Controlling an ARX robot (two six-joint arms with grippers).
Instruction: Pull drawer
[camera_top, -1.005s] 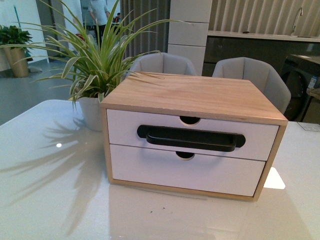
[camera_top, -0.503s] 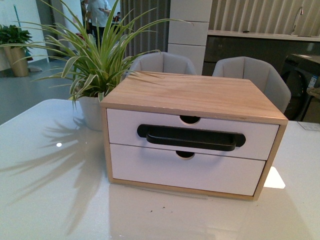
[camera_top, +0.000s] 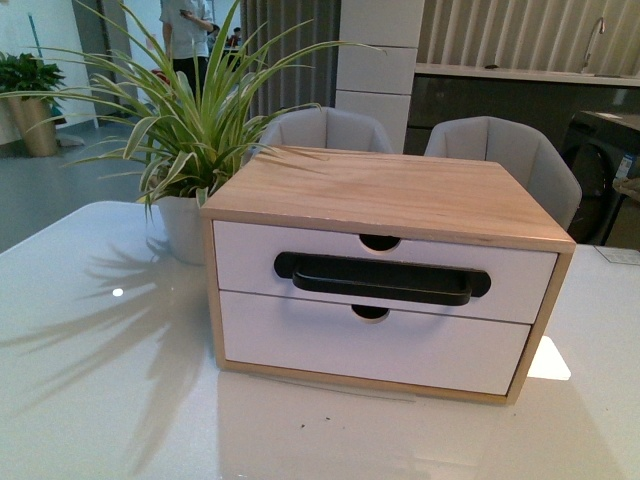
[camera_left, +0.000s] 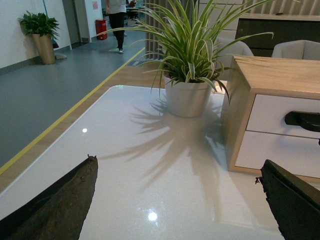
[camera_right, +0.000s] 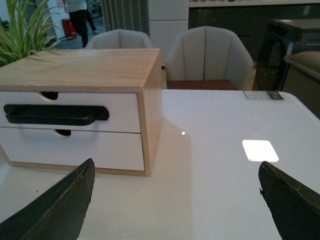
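A light wood cabinet (camera_top: 390, 190) stands on the white table (camera_top: 100, 400). Its upper drawer (camera_top: 520, 275) has a white front, a long black bar handle (camera_top: 382, 277) and a half-round notch in its upper edge, and it sits shut. The same drawer (camera_right: 122, 112) shows in the right wrist view and the drawer (camera_left: 270, 112) in the left wrist view. Neither arm shows in the front view. My left gripper (camera_left: 177, 167) is open over bare table left of the cabinet. My right gripper (camera_right: 176, 170) is open over the table at the cabinet's right front corner.
Below it is a plain white drawer front (camera_top: 370, 345) with a notch and no handle. A potted spider plant (camera_top: 185, 130) stands at the cabinet's left rear. Two grey chairs (camera_top: 500, 150) sit behind the table. A person (camera_top: 185, 30) stands far back.
The cabinet and both drawers have not moved. Only the person in the far background has shifted a little.
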